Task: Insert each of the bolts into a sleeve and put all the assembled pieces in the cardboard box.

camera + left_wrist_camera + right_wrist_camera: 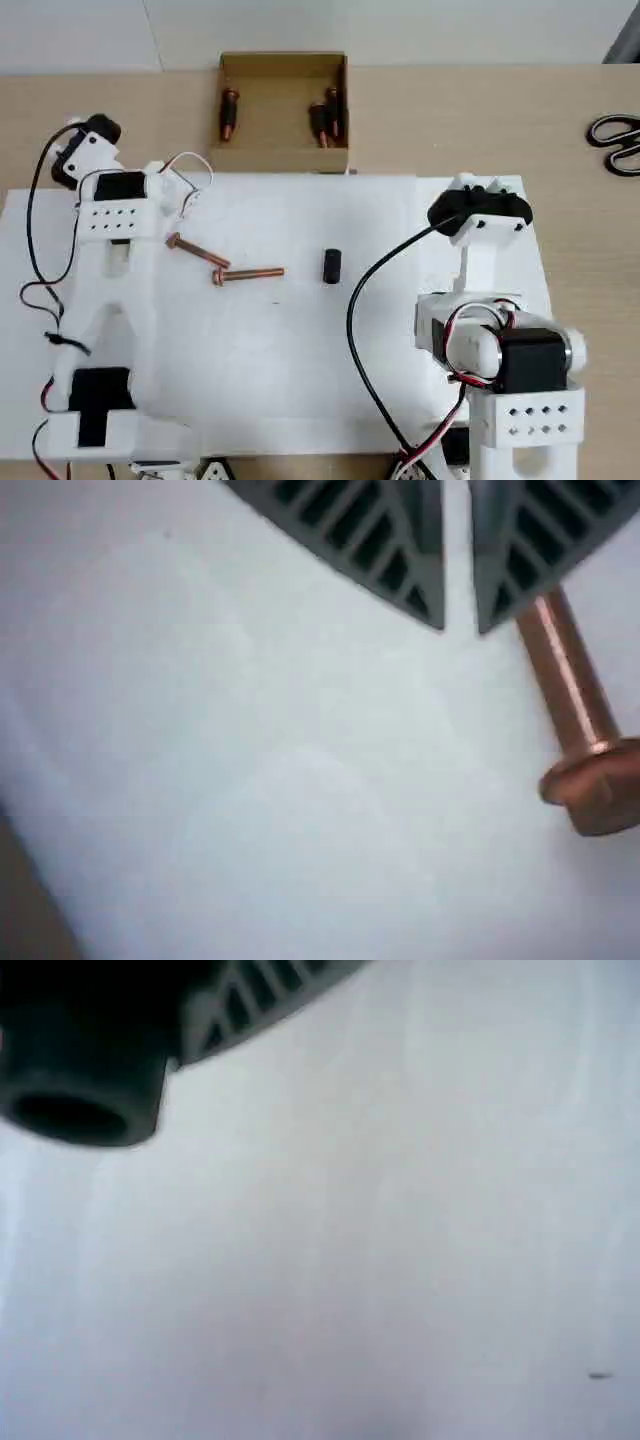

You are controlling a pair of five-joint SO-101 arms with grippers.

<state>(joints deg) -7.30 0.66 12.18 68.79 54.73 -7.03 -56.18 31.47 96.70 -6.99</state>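
Two copper bolts lie on the white mat [300,400]: one [197,250] close to the left arm [115,215], the other [248,273] just beside it. In the left wrist view my left gripper [460,620] hovers low over the mat, shut with nothing in it, and the nearer bolt [575,705] lies right beside one finger. A black sleeve [332,266] lies loose mid-mat. My right gripper [450,212] is off to its right, shut on another black sleeve [85,1100] whose open end shows under a ribbed finger [260,995].
The cardboard box [284,158] stands behind the mat and holds three assembled pieces, one on its left [229,113] and two on its right [327,117]. Scissors [618,140] lie at the far right. Black cables trail beside both arms.
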